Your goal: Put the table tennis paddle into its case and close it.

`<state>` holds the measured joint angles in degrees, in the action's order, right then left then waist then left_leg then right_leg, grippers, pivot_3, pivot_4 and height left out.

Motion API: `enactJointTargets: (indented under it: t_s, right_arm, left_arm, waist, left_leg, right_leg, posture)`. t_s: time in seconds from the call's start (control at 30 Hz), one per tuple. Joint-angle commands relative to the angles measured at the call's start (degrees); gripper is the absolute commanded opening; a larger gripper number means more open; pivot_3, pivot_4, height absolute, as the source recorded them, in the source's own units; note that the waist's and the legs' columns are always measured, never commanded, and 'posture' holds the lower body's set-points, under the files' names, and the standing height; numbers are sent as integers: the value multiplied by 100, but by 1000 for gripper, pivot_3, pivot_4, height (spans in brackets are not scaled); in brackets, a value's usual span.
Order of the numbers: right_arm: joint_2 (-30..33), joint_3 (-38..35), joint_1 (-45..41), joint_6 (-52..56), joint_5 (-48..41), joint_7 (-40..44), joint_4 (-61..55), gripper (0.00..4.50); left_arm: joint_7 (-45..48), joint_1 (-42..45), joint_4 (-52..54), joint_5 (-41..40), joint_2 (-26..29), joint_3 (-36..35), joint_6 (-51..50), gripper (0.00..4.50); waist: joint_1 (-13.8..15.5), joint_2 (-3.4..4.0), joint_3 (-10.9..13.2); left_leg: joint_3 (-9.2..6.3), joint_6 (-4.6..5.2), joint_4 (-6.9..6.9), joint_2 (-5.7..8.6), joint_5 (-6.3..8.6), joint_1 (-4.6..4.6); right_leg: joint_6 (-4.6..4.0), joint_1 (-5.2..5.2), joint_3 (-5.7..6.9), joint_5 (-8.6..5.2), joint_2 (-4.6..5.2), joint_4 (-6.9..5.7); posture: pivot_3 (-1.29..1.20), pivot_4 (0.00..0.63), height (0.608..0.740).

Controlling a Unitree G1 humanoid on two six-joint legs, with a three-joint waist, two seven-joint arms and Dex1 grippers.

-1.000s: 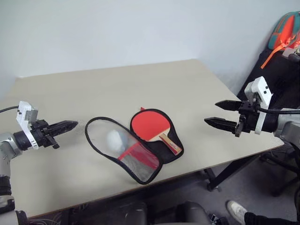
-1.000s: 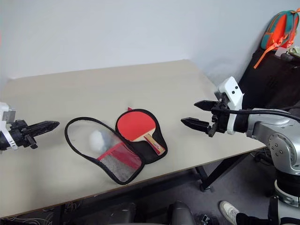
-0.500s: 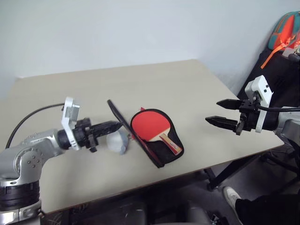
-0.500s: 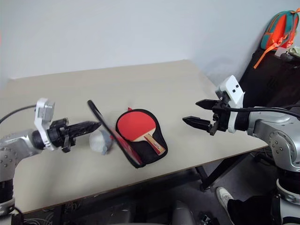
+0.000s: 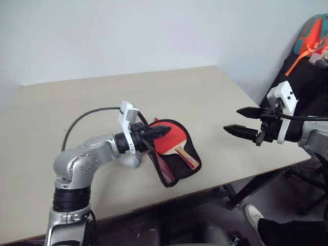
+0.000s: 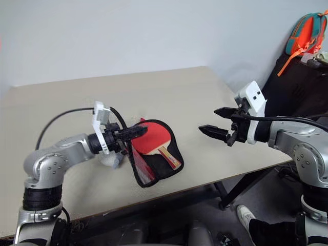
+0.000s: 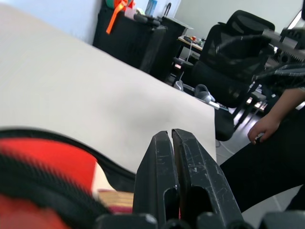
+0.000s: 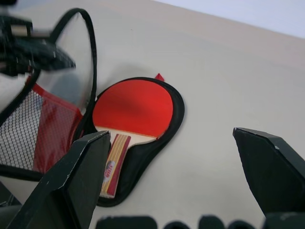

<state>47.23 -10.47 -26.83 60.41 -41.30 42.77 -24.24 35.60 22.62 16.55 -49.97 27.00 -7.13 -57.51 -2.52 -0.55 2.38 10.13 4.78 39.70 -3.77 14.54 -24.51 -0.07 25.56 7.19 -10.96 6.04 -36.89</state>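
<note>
So the left arm is bent at the elbow and reaching in across the desk (image 5: 215,97), forearm about level, with the left hand (image 5: 163,131) pointing toward the right, over the case (image 5: 190,154). Its two black fingers (image 7: 162,176) are pressed tight together, clenched on nothing that I can see, and the tip sits right at the raised flap of the case, which stands up on edge, tilted over the paddle. Can't really tell if the fingers are actually touching the flap or just next to it. The table tennis paddle (image 8: 133,107) is lying flat in the bottom half of the case, red face up, wooden handle toward the near edge of the desk. The right arm comes in from the right side, held above the desk edge and well apart from the case, the right hand (image 6: 214,122) aimed left and a bit downward, fingers spread wide and grasping nothing.
</note>
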Motion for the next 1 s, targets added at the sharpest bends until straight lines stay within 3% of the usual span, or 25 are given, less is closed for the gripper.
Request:
enactJointTargets:
  t_s: [0.03,0.27,0.57,0.73,1.0]
  right_arm:
    - [-26,-131,-20,-7,-143,-111,-197,4500]
    - [-167,-35,-81,-21,-255,-284,-255,4500]
    - [-424,94,-283,-26,-343,-505,-251,4500]
    - [-368,128,-217,-70,-328,-481,-273,4500]
    - [-86,422,-14,-314,-78,-175,-266,4500]
  left_arm:
    - [164,141,193,-171,156,-240,155,12]
    - [671,257,-423,387,204,98,916,12]
    - [513,1110,-1735,1334,-980,831,1959,12]
    - [387,1382,-1747,1113,-1166,513,1704,12]
    - [138,1300,-1351,405,-692,-201,623,12]
  waist:
    - [1,1,0]
    - [18,1,-1]
    - [133,2,-1]
    - [121,3,0]
    - [130,6,-1]
  left_leg:
    - [0,0,0,0,0,1]
    - [-1,2,0,2,2,1]
    - [-1,16,20,2,10,-3]
    - [-4,21,24,-3,12,-8]
    - [-5,24,27,-6,14,-8]
  right_leg:
    - [0,0,0,0,1,0]
    - [-4,-1,2,-2,2,0]
    - [-10,-4,0,-3,4,0]
    - [-8,-1,0,-1,1,0]
    - [-8,-2,0,-1,-3,0]
  posture:
    - [0,0,715]
    - [0,0,715]
    - [0,0,715]
    - [0,0,715]
    - [0,0,715]
